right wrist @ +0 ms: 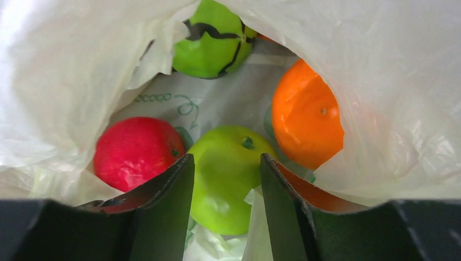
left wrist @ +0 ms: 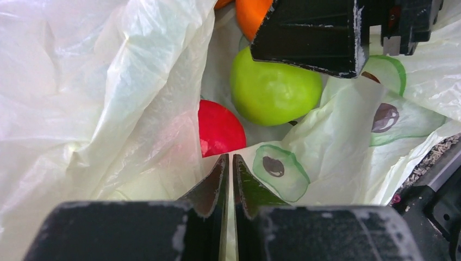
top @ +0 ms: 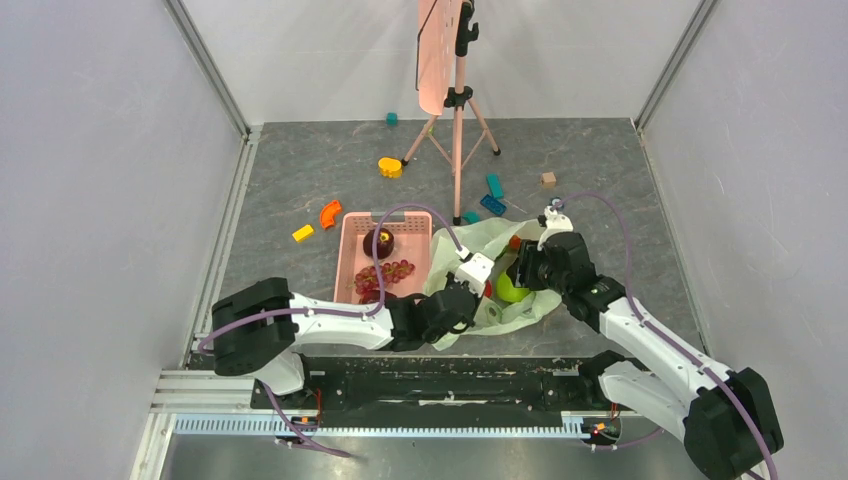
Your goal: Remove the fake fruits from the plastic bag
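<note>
The pale-green plastic bag [top: 480,240] lies right of the pink basket, its mouth open toward the arms. My left gripper [top: 482,280] [left wrist: 229,163] is shut on a fold of the bag's edge [left wrist: 108,98], holding the mouth open. My right gripper [top: 522,272] [right wrist: 225,163] is inside the bag, its fingers open on both sides of the green apple [right wrist: 228,179] [left wrist: 274,89] [top: 510,290]. The red apple [right wrist: 136,149] [left wrist: 220,130] lies left of it and the orange [right wrist: 307,117] behind. The green ball with the dark zigzag band [right wrist: 215,43] lies deeper in. I cannot make out the oblong fruit.
The pink basket [top: 352,250] holds a dark maroon fruit [top: 378,243] and purple grapes [top: 385,272]. A pink tripod stand [top: 458,130] stands behind the bag. Toy blocks are scattered around: yellow [top: 390,167], orange [top: 329,212], teal [top: 494,185], wooden [top: 548,179].
</note>
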`<action>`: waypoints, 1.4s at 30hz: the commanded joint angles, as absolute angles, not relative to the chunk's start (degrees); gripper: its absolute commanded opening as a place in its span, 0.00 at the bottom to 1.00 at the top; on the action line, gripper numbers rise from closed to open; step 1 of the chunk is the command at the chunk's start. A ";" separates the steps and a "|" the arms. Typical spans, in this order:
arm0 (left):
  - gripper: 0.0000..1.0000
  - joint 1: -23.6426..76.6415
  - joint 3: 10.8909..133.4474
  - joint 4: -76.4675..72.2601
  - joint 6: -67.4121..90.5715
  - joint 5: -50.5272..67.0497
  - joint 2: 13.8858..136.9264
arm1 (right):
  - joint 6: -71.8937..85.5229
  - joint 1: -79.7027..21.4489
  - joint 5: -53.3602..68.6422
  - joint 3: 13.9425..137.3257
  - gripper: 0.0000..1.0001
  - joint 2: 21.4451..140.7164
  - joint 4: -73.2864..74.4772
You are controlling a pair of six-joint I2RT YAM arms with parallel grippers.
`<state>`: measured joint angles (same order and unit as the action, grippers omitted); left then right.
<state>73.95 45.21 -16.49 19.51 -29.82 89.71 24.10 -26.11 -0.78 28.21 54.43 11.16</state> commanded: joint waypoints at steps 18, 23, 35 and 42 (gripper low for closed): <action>0.09 73.82 41.55 -21.74 25.54 -29.15 89.16 | 20.53 -30.74 -1.98 26.91 0.78 61.60 11.91; 0.09 73.83 40.66 -22.17 26.42 -29.44 88.91 | 19.30 -31.65 -1.75 27.23 0.85 61.21 14.27; 0.09 73.80 40.42 -22.67 26.81 -29.62 88.74 | 19.08 -32.41 -3.63 26.57 0.82 58.18 18.08; 0.09 73.83 39.88 -22.12 26.81 -30.05 87.64 | 20.21 -32.48 -4.16 29.37 0.61 51.68 17.06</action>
